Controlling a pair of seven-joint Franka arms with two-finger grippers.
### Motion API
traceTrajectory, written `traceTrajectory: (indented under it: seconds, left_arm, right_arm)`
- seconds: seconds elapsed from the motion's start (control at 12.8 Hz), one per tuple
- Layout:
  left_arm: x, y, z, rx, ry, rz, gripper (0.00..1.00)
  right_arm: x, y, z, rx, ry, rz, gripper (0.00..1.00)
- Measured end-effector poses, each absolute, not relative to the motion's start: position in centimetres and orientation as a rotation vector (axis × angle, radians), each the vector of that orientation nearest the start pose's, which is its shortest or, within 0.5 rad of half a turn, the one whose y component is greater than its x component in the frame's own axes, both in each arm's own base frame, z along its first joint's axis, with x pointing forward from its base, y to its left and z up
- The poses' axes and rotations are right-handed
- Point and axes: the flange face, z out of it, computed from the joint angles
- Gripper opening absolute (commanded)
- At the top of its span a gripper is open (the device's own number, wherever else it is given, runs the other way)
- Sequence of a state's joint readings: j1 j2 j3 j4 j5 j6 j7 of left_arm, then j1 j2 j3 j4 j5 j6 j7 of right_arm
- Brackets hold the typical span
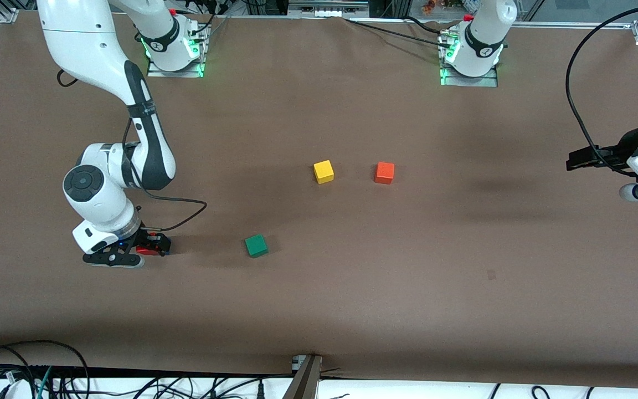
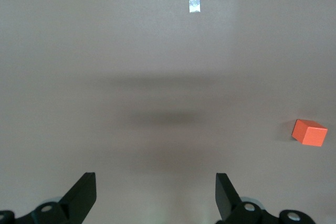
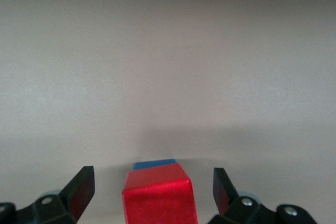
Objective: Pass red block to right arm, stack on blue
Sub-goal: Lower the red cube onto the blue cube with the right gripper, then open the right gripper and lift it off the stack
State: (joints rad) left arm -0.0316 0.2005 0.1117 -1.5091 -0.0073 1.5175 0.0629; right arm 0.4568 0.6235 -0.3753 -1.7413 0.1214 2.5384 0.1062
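The red block [image 1: 144, 250] sits between the fingers of my right gripper [image 1: 148, 248], low over the table at the right arm's end. In the right wrist view the red block [image 3: 159, 198] lies on the blue cube [image 3: 154, 164], of which only one edge shows. The right gripper [image 3: 153, 175] is open, with a gap on each side of the red block. In the front view the blue cube is hidden by the gripper. My left gripper [image 1: 574, 160] waits at the left arm's end of the table, open and empty [image 2: 156, 179].
A green cube [image 1: 256, 245] lies beside the right gripper, toward the table's middle. A yellow cube [image 1: 323, 171] and an orange cube [image 1: 384, 172] lie farther from the front camera; the orange cube also shows in the left wrist view [image 2: 310, 132].
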Motion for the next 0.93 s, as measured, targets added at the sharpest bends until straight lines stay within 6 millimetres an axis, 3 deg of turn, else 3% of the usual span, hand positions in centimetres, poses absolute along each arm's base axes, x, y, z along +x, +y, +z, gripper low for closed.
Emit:
traceTrajectory:
  seconds: [0.23,0.47,0.93]
  left_arm:
    - [60.0,4.0,53.4,-3.126,-0.024,0.300,1.00]
    - [60.0,3.7,53.4,-3.125,-0.015,0.300,1.00]
    - [60.1,3.7,53.4,-3.125,-0.014,0.299,1.00]
  right_arm:
    - [68.7,8.3,27.7,-3.214,0.053,-0.419,1.00]
    - [68.7,8.0,30.6,-3.200,0.071,-0.413,1.00]
    - [67.6,7.4,39.8,-3.176,0.110,-0.227,1.00]
